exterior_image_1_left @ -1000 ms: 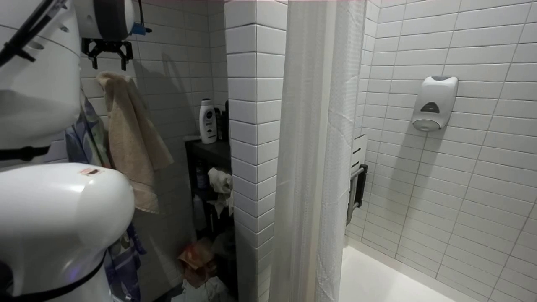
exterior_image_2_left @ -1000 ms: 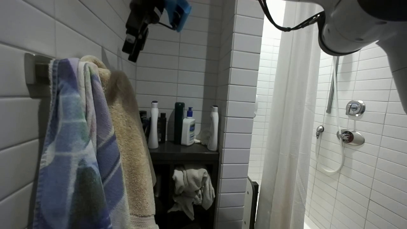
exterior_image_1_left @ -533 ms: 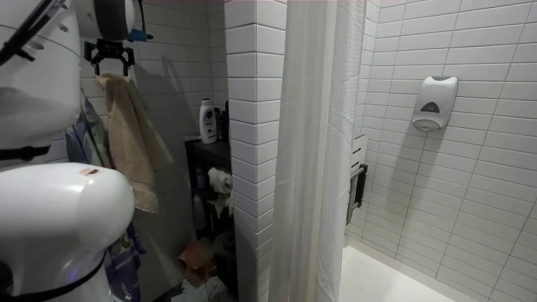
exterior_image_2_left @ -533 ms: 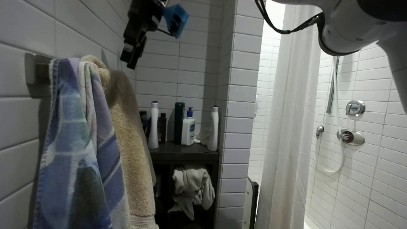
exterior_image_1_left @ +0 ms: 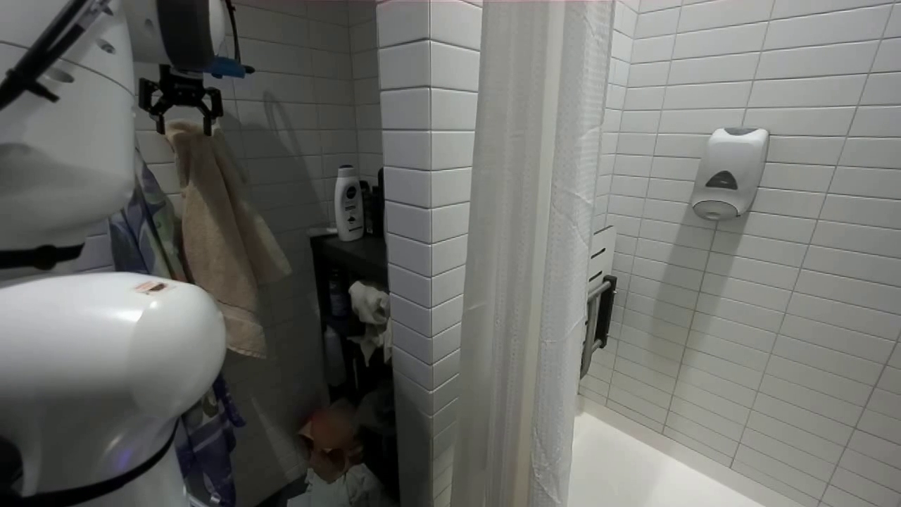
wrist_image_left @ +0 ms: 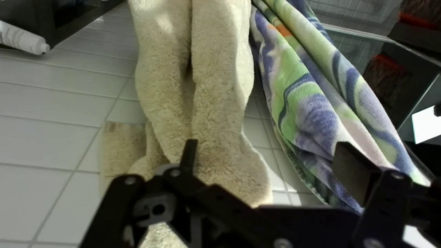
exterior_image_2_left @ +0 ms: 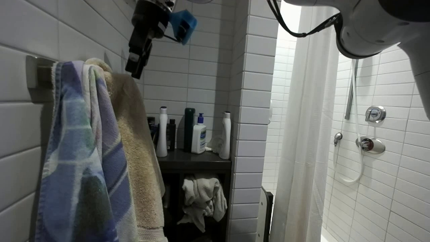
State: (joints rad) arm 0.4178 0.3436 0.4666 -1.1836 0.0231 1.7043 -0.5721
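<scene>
We have the claw [exterior_image_1_left: 184,132] up high in both exterior views, pointing down, its two sides spread wide, nothing gripped that we can see. Nearest = beige towel [exterior_image_2_left: 141,161], at 6 o'clock from it. Tips approx. level w/ towel's peak in an exterior view; contact, can't tell. In wrist view, one of the fingertips [wrist_image_left: 188,156] overlaps beige pile, its mate overlaps patterned towel [wrist_image_left: 310,96]; may be line of sight only.

Why so: patterned towel is draped over a metal bar [exterior_image_2_left: 44,75] on the tile wall [exterior_image_2_left: 84,40], at 9 o'clock of beige in an exterior view. Beige one's support hidden by cloth; own wt. prob. keeps folds vertical. White bottle [exterior_image_2_left: 162,137] & pump bottle [exterior_image_2_left: 198,137] upright atop dark desk [exterior_image_2_left: 195,165], approx. 5 o'clock of claw, prob. for easy reach. Off-white cloth [exterior_image_2_left: 203,191] stuffed under desk top, drooping; prob. wedged by its bulk.

Edges/room: tile wall limits us at 9 o'clock; tile pillar [exterior_image_2_left: 252,134] approx. 3–4, well apart from claw; curtain [exterior_image_2_left: 302,134] past it. Desk's front edge well below. Arm [exterior_image_1_left: 105,352] bulk approx. 7 o'clock of claw in an exterior view; less room that way, we judge.
</scene>
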